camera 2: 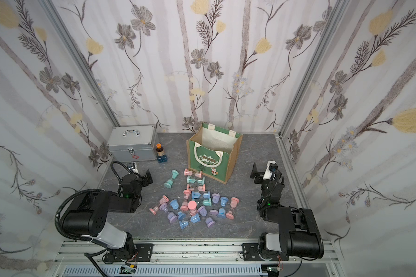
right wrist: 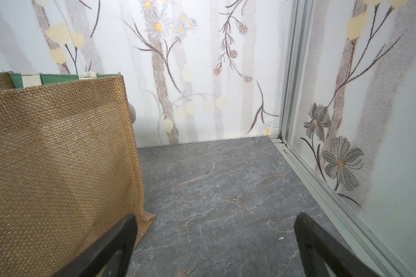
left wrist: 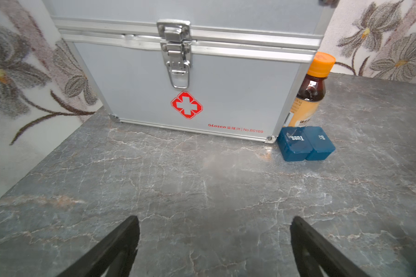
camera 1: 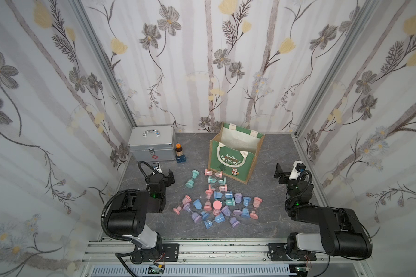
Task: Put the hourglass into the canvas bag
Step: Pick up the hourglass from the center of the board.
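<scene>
Hourglasses (camera 1: 216, 206) scattered on table (camera 1: 269, 215), heap just before canvas bag (camera 1: 247, 165); none gripped, none visible inside. Bag upright, mouth open, front handle (camera 1: 218, 153) hanging outside: judged ready for drop-in. Left gripper (left wrist: 214, 223), right gripper (right wrist: 215, 220): jaws apart, empty, flanking heap, clear of it.

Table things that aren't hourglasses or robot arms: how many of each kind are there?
canvas bag: 1
silver metal case: 1
brown bottle with an orange cap: 1
blue pill boxes: 2, side by side
Total: 5
</scene>
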